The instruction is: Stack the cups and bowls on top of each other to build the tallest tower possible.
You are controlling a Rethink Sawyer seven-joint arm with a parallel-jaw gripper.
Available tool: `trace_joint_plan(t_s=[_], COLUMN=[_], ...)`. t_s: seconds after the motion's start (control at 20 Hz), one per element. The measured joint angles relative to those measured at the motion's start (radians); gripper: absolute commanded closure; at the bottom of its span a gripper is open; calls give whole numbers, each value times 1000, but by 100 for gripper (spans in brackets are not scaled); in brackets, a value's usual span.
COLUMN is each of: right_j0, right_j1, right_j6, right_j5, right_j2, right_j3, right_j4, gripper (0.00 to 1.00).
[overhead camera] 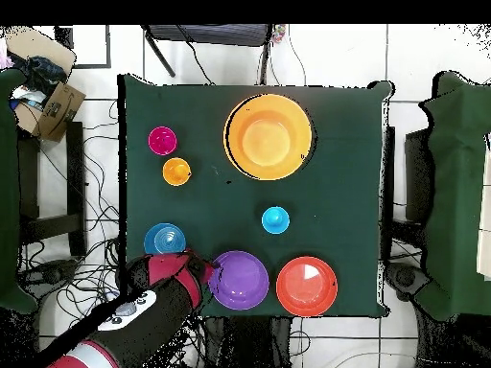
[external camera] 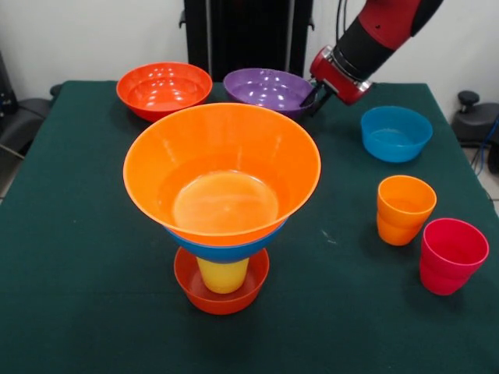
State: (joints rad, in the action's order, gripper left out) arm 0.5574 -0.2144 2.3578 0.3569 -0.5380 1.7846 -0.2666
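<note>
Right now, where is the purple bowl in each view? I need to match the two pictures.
Front view: the purple bowl sits at the table's far edge, top centre, right of the red-orange bowl.
Overhead view: the purple bowl is at the bottom centre, left of the red-orange bowl.
Shared landmark: the gripper is at the purple bowl's rim in both.

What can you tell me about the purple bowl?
The purple bowl is round, glossy and looks like plastic. It stands upright and empty on the green table, at the edge nearest the robot, beside a red-orange bowl. Nothing is stacked in it or under it. The gripper is right at its rim, on the side away from the red-orange bowl, but whether it touches or grips the rim cannot be told.
</note>
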Motion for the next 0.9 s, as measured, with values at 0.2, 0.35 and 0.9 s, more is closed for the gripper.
trace_joint_plan(t_s=[0.2,0.35,0.9], right_j0=[-16,-37,-81], right_j1=[-2,-8,-129], right_j6=[0,0,0], right_j5=[0,0,72], right_j2=[2,10,15], right_j3=[8,14,41], right_j4=[0,0,0], gripper=[100,100,100])
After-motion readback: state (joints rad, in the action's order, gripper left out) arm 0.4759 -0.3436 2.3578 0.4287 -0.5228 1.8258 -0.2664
